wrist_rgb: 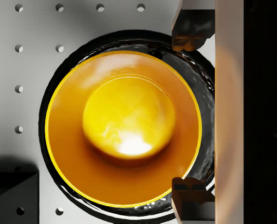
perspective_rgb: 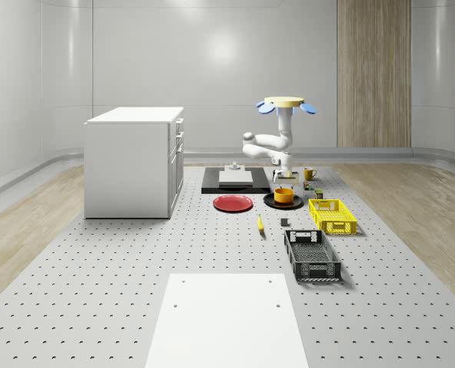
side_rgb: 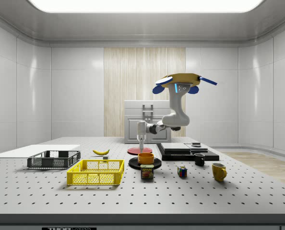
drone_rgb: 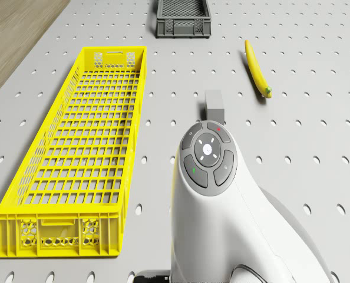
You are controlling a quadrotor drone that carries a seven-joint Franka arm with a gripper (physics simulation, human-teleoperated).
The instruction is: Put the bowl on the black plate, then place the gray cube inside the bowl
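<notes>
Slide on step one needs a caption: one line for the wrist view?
Orange bowl seated on the black plate, gripper open above its rim.

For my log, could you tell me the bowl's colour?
Orange bowl with a yellow rim, clearest in the wrist view.

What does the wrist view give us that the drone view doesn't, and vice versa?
Wrist view alone: the orange bowl sitting on the black plate, bowl empty, seen from straight above, with the two fingers apart at one side of the bowl rim, so the gripper is open.

Drone view alone: the yellow basket, the dark gray crate, the banana, the gray cube lying on the table beyond the arm.

Both: the perforated table.
</notes>
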